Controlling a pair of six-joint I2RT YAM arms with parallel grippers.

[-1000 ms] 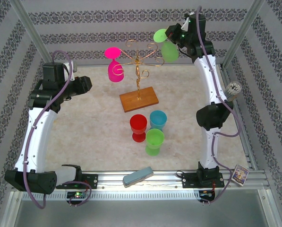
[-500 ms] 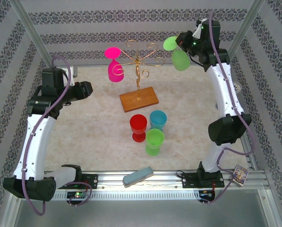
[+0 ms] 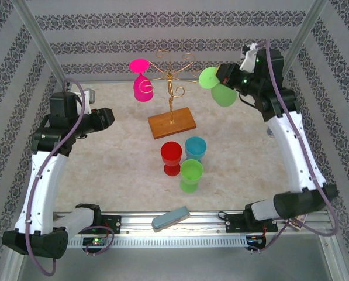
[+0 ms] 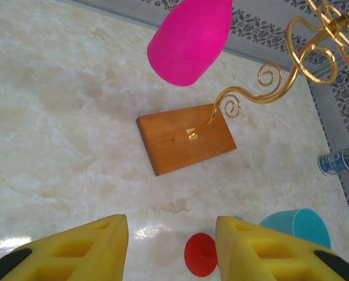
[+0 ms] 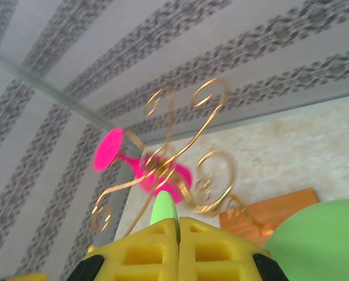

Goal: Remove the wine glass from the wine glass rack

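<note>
The wine glass rack is gold wire with curled arms on a brown wooden base, mid-table at the back. A pink wine glass hangs upside down from its left arm. My right gripper is shut on the stem of a green wine glass, held in the air right of the rack and clear of its wire. In the right wrist view the gripper pinches the stem, with the green foot beyond the fingertips and the bowl at lower right. My left gripper hovers open left of the rack, empty.
A red glass, a blue cup and a green glass stand close together in front of the wooden base. A grey block lies on the near rail. Patterned walls and metal posts enclose the table.
My right arm has carried the green wine glass toward the near rail, away from the rack's right arm. The left gripper has drifted slightly nearer. The pink glass still hangs.
</note>
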